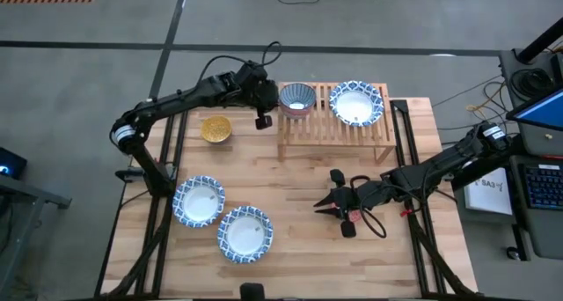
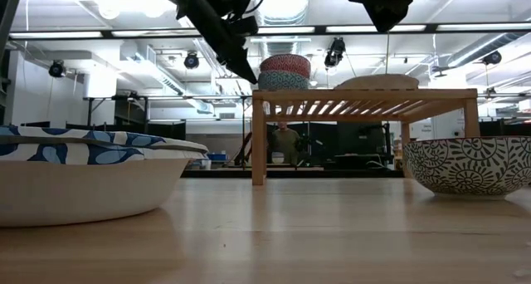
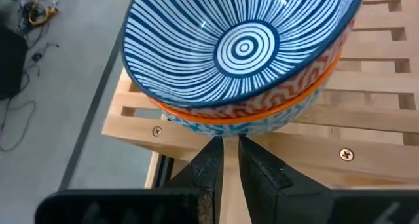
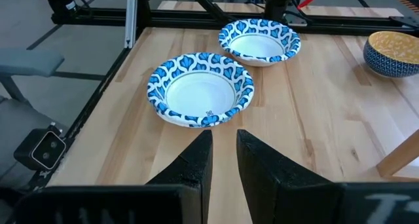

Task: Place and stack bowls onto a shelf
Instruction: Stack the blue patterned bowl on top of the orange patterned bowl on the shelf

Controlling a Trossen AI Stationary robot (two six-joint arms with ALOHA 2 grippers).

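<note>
Wooden shelf [image 1: 335, 125] at the bench's far edge carries a stack of small bowls [image 1: 297, 99] at its left end and one large bowl [image 1: 355, 102] to the right. The left hand [image 1: 263, 121], fingers pressed together and empty, hangs just off the stack; a careless retreat could clip and topple it. The right hand [image 1: 322, 205], pressed together too, waits mid-bench. Two large bowls [image 1: 222, 217], the yellow bowl [image 1: 215, 129] and a small black-and-white patterned bowl remain unshelved.

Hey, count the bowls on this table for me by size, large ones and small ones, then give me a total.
Large blue-and-white bowls: 3
Small bowls: 4 visible, 1 yellow and 1 black-and-white patterned on the table and 2 in the stack on the shelf
Total: 7 bowls visible
</note>
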